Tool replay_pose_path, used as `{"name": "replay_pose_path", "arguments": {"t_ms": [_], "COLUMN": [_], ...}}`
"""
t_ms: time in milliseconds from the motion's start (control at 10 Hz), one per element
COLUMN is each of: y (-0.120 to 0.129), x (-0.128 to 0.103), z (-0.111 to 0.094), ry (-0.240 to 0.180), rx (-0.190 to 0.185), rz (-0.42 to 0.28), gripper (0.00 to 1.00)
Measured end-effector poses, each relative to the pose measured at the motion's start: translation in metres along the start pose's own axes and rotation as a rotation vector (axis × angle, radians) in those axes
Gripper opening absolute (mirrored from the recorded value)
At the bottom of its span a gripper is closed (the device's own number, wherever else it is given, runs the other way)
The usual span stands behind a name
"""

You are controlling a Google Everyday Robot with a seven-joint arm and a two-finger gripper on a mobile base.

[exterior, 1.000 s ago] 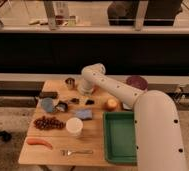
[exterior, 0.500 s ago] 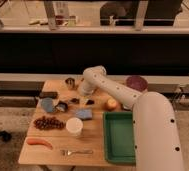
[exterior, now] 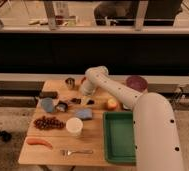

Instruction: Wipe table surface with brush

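Camera view. The gripper hangs low over the table, just toward 12 o'clock from its centre; it is partly open. The brush lies flat on the wood near the gripper's 8 o'clock, apparently not yet grasped, with the black block beyond it at 10 o'clock. Step in hand, as judged: the reach for the brush, with wiping not yet begun. The next move calls for a short shift toward 8 o'clock, squaring up over the slim handle, closing on it and lifting. Sweeping then needs bare wood, and the grapes, white cup and green tray crowd the 6 o'clock side.
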Motion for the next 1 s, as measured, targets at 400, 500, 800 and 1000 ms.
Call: {"name": "replay_pose_path", "arguments": {"t_ms": [400,500,800,1000], "y": [0.002,0.002,0.004,0.004], "x": [0.003,0.002,-0.006,-0.014], "z": [0.014,0.017,0.025,0.027], "ry": [-0.031,-0.042,-0.073,-0.093], "rx": [-0.029,-0.034,-0.061,-0.069], "rz": [0.01,0.008,-0.003,-0.019], "gripper": [0.74,0.74,0.62,0.52]}}
